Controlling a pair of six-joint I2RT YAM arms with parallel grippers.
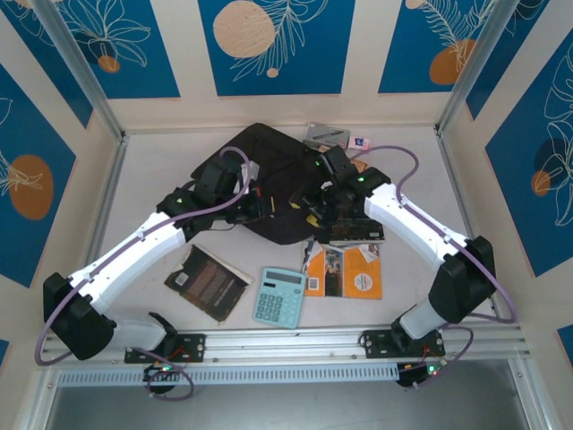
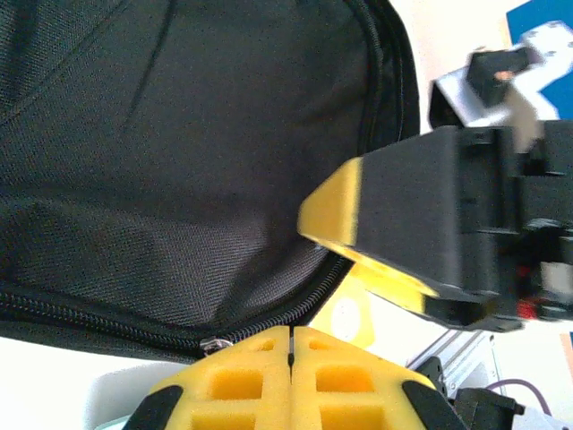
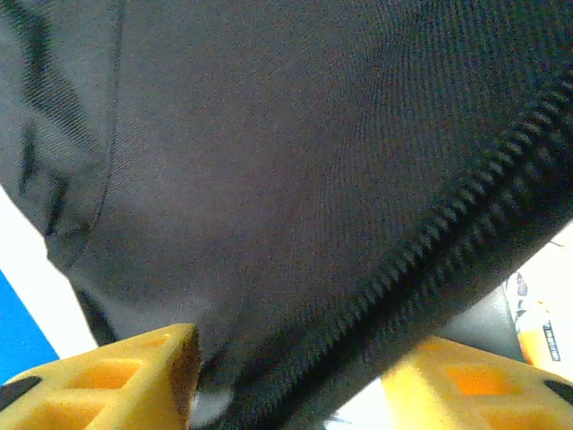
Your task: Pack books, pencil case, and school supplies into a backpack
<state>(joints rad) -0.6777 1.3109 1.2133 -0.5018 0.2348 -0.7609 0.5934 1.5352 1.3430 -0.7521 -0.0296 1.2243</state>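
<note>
The black woven backpack (image 1: 269, 166) lies soft and crumpled in the middle of the bench (image 1: 143, 170). The left gripper (image 2: 291, 339) is clenched, its yellow foam pads pressed flat together just below the backpack's zipper (image 2: 134, 318). The right gripper (image 3: 295, 351) has its jaws apart around the toothed zipper edge; I cannot tell if it squeezes. In front of the backpack lie a teal calculator (image 1: 278, 296) and flat orange books (image 1: 345, 271).
</note>
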